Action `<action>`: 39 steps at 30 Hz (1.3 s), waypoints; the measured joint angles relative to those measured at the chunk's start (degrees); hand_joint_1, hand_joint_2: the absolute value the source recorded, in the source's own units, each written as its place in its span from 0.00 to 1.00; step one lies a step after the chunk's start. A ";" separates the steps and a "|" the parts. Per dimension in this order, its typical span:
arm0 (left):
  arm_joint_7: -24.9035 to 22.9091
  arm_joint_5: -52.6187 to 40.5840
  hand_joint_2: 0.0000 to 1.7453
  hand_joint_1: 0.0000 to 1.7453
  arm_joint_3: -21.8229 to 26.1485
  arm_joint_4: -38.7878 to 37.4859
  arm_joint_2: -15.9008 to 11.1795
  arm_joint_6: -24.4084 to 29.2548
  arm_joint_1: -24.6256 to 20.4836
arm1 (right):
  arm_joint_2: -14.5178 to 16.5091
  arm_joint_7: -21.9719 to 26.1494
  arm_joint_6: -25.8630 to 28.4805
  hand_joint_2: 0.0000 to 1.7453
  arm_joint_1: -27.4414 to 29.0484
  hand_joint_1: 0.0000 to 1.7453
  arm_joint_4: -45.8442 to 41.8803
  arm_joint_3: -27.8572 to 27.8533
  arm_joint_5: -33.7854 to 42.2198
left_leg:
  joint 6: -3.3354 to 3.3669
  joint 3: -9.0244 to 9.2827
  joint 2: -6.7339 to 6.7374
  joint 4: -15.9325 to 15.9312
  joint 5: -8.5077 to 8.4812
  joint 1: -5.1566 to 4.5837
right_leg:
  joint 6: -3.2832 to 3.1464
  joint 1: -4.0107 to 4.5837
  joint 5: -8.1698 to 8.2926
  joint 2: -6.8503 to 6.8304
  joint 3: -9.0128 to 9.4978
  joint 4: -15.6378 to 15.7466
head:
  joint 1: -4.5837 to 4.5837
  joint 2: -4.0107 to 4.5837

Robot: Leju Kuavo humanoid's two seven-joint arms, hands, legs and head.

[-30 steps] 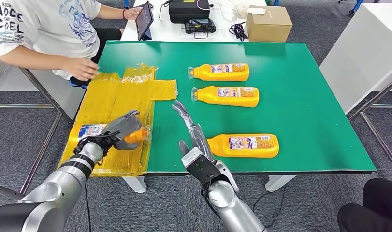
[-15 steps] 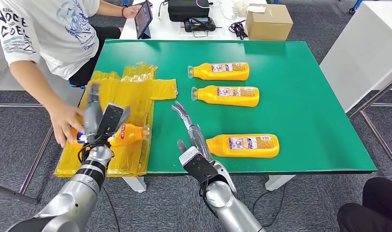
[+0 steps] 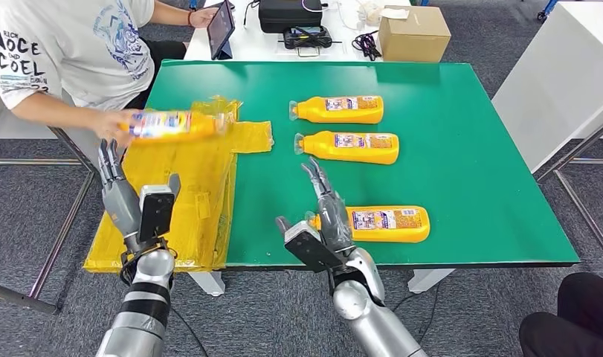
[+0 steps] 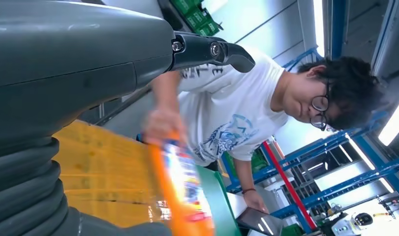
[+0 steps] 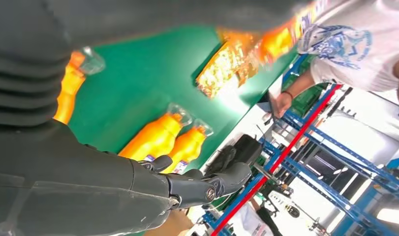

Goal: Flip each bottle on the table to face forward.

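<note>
While a person's hand (image 3: pixel 108 123) carries one bottle above the yellow sheet, both robot hands hold nothing.

Left hand: the left hand (image 3: pixel 127 199) is raised over the near part of the yellow plastic sheet (image 3: pixel 183 178), fingers spread and pointing up, empty. Judged from that pose, it stands clear so the person can work there.

Right hand: the right hand (image 3: pixel 326 212) is open with fingers extended, raised well above the cap end of the nearest bottle (image 3: pixel 384 223). It does not touch the bottle. It looks placed to reach for this bottle.

Carried bottle: the blurred bottle (image 3: pixel 172 124) is in the person's grip, lying sideways above the far part of the sheet, label up.

Bottles on the table: three lie on their sides on the green table (image 3: pixel 462 149), caps toward the sheet, labels up. The far bottle (image 3: pixel 339 110) and the middle bottle (image 3: pixel 350 147) lie near each other; the nearest is well apart from them, close to the front edge.

Count: four orange bottles, one sheet, one person, two robot hands.

Step in hand: probably waiting for the carried bottle to be set down, with the nearest bottle the likely next to be checked or turned.
</note>
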State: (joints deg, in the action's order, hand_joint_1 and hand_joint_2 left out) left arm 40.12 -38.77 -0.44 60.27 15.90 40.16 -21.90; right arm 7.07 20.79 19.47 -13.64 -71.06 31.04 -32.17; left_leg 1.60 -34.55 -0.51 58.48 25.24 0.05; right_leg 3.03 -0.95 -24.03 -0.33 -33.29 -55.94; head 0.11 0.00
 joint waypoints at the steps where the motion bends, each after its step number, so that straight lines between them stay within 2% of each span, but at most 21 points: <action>1: 0.01 0.13 1.00 0.00 0.04 0.55 0.16 0.00 0.38 | -0.29 -0.12 0.02 1.00 0.01 0.00 0.00 -0.16 -0.08 | 0.00 0.00 0.00 0.00 0.00 0.01 | 0.00 0.01 0.00 0.00 0.00 0.00 | 0.00 0.00; 8: 0.01 0.72 1.00 0.00 0.20 2.45 0.75 -0.01 1.54 | -1.44 -0.51 0.04 1.00 0.01 0.00 0.00 -0.72 -0.64 | 0.00 0.00 0.01 0.00 0.00 0.05 | 0.00 0.07 0.00 0.00 -0.02 -0.02 | -0.01 0.00; 12: 0.01 7.04 1.00 0.00 0.01 2.39 0.73 -0.01 2.23 | -3.27 -4.29 -0.83 1.00 0.06 0.00 0.00 -1.60 -4.94 | 0.00 0.00 0.00 0.00 0.00 0.03 | 0.00 0.04 0.00 0.00 -0.02 -0.01 | -0.02 0.00; 16: -0.01 12.45 1.00 0.00 -0.63 1.90 0.09 -0.01 4.82 | -7.92 -8.03 -4.73 1.00 0.36 0.00 0.00 -4.15 -8.50 | 0.01 -0.05 -0.04 0.00 0.01 -0.04 | 0.01 -0.03 0.00 -0.02 -0.01 0.02 | 0.01 0.00; 19: -0.01 13.86 1.00 0.00 -1.68 1.48 -0.62 -0.01 6.52 | -11.55 -9.37 -8.41 1.00 0.47 0.00 0.06 -6.24 -9.70 | 0.04 -0.06 -0.03 0.01 0.02 -0.11 | 0.01 -0.06 0.01 -0.02 -0.02 0.04 | -0.01 0.00; 22: -0.01 14.16 1.00 0.00 -3.10 0.74 -0.96 -0.02 7.20 | -13.89 -9.85 -12.67 1.00 0.13 0.00 0.63 -7.34 -9.84 | 0.04 -0.07 -0.03 0.01 0.03 -0.12 | 0.01 -0.06 0.01 -0.02 -0.03 0.04 | -0.02 0.00; 34: 0.01 19.01 1.00 0.00 -10.54 -2.80 -0.89 -0.07 6.47 | -19.23 -10.79 -22.15 1.00 -6.61 0.00 4.94 -6.58 -6.93 | 0.06 -0.05 -0.03 0.02 0.00 -0.11 | 0.03 -0.06 0.02 -0.02 -0.01 0.01 | -0.02 0.00; 39: 0.01 19.11 1.00 0.00 -11.07 -2.93 -0.84 -0.07 6.39 | -19.85 -11.06 -22.87 1.00 -7.35 0.00 4.94 -6.50 -6.54 | 0.06 -0.05 -0.02 0.03 0.00 -0.12 | 0.03 -0.06 0.02 -0.02 -0.01 0.02 | -0.01 0.00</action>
State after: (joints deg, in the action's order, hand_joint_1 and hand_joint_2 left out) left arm 40.13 -19.66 -11.51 57.33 15.05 40.09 -15.51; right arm -12.78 9.73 -3.39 -20.99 -66.12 24.54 -38.71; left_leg 1.67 -34.60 -0.53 58.51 25.24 -0.06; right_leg 3.07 -1.01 -24.01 -0.35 -33.30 -55.92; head 0.10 0.00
